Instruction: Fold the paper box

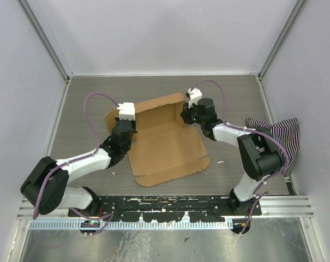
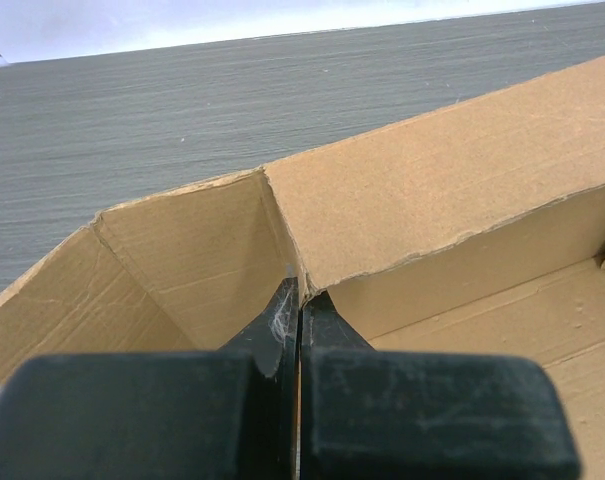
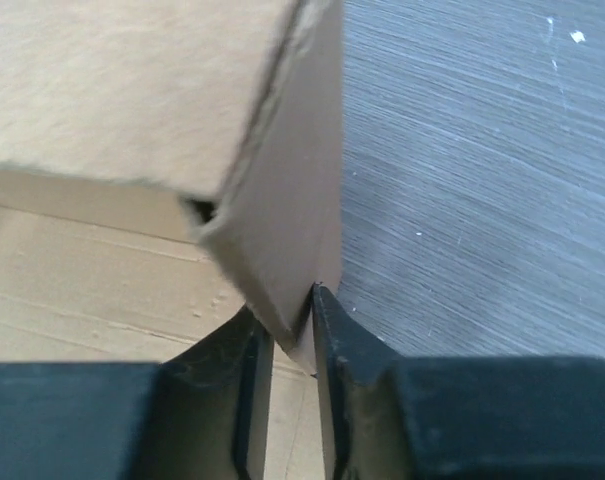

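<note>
One paper box [image 1: 165, 143] lies near the middle of the grey table [image 1: 83, 109], a brown cardboard sheet partly formed: its base is flat and its far and side walls are raised. Its front flap lies flat towards the arms.

The left gripper [image 1: 125, 124] is at the box's left wall. In the left wrist view its fingers [image 2: 278, 322] are pressed together at the crease where two raised panels meet, with a thin brown sliver of cardboard pinched between them.

The right gripper [image 1: 185, 115] is at the box's far right corner. In the right wrist view its fingers [image 3: 334, 325] stand a little apart, astride the lower edge of an upright panel. One pad touches the cardboard, but whether the pair is actually clamping it cannot be told.

One black-and-white striped cloth [image 1: 276, 136] lies crumpled at the table's right edge, well apart from the box. There are two arms and one box.
</note>
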